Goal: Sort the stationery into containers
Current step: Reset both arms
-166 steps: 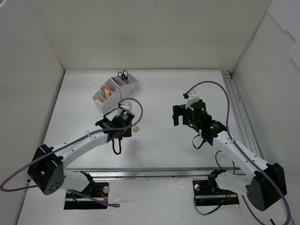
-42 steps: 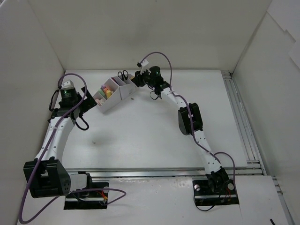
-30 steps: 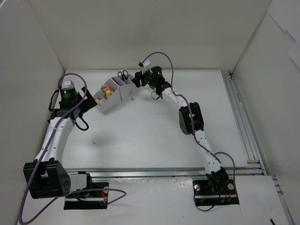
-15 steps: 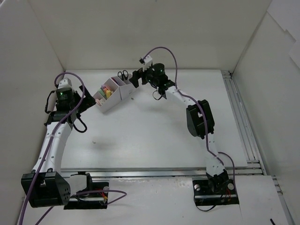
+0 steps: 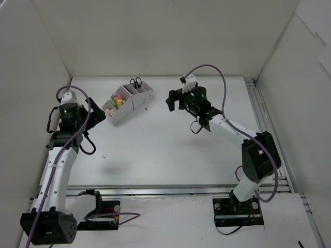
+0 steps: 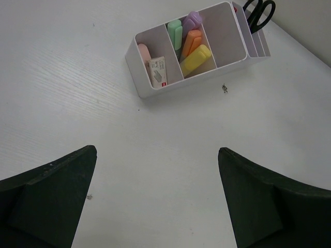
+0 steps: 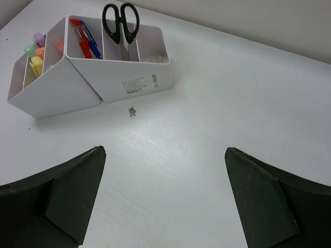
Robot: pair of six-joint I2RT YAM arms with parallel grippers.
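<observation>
The white organizer [image 5: 122, 114] stands at the back left of the table. Black scissors [image 7: 121, 23] stand in its rear compartment, next to red and blue pens [image 7: 85, 39]. In the left wrist view, green, purple, orange and yellow highlighters [image 6: 192, 44] fill the middle compartment of the organizer [image 6: 173, 88]. A pink one and a small eraser [image 6: 159, 70] lie in the front one. My left gripper [image 5: 94, 117] hovers open to the organizer's left, nothing between its fingers [image 6: 51, 196]. My right gripper [image 5: 169, 102] is open and empty to the right of the organizer [image 7: 62, 90].
A tiny dark speck [image 7: 133, 111] lies on the table just in front of the organizer's right end. Another small speck [image 5: 103, 155] sits on the table near the left arm. White walls close in the back and both sides.
My right arm has drawn back from the organizer's right end toward the table's middle, with its jaws spread wide. My left arm has pulled slightly back toward the near left.
</observation>
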